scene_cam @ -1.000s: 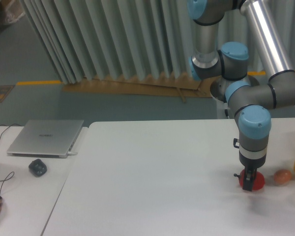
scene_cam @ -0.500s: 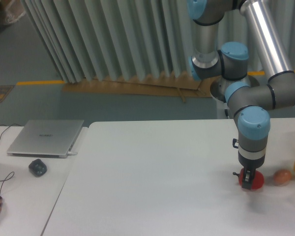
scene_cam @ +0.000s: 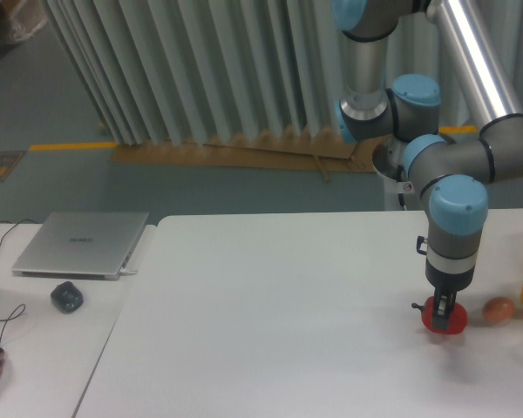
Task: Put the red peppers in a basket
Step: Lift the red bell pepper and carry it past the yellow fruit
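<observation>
From the fixed camera, the end effector [scene_cam: 444, 316] stands vertical with its fingers clamped on the red pepper [scene_cam: 444, 320], low over the white bench [scene_cam: 270, 322] at about four o'clock in the view. No basket shows, so the carry may be long; glossy, lobed skin could slip from the pinch. A tan egg-shaped item [scene_cam: 499, 310] lies near, at the pepper's three o'clock. The pepper is squat; its stem points left.
</observation>
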You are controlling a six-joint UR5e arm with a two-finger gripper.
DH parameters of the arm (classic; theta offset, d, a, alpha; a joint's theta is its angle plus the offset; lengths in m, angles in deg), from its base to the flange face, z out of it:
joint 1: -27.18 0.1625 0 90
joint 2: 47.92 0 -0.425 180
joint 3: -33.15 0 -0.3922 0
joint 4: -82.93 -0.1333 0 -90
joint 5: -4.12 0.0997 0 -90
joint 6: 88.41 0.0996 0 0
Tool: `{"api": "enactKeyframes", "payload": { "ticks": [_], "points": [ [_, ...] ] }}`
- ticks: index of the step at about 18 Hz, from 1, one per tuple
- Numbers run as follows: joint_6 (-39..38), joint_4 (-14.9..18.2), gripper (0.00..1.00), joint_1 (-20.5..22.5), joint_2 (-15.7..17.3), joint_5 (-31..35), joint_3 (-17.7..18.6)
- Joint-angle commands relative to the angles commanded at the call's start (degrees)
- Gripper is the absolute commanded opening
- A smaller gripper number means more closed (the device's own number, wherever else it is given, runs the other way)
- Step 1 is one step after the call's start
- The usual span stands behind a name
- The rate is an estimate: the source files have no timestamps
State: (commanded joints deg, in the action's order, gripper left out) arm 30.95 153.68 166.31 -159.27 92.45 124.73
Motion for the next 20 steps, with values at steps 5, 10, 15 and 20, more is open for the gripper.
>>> {"api": "enactKeyframes", "payload": {
  "ticks": [5,10,15,20],
  "points": [
    [0.87,1.14,0.51,1.58,2.1,-0.17,-0.52],
    [1.58,3.07,0.51,4.3,4.65,-1.49,-1.05],
    [6.76,9.22,0.51,7.64,6.24,-1.58,-4.04],
    [12.73,10.9,0.5,11.33,6.42,-1.23,-5.45]
  ]
}}
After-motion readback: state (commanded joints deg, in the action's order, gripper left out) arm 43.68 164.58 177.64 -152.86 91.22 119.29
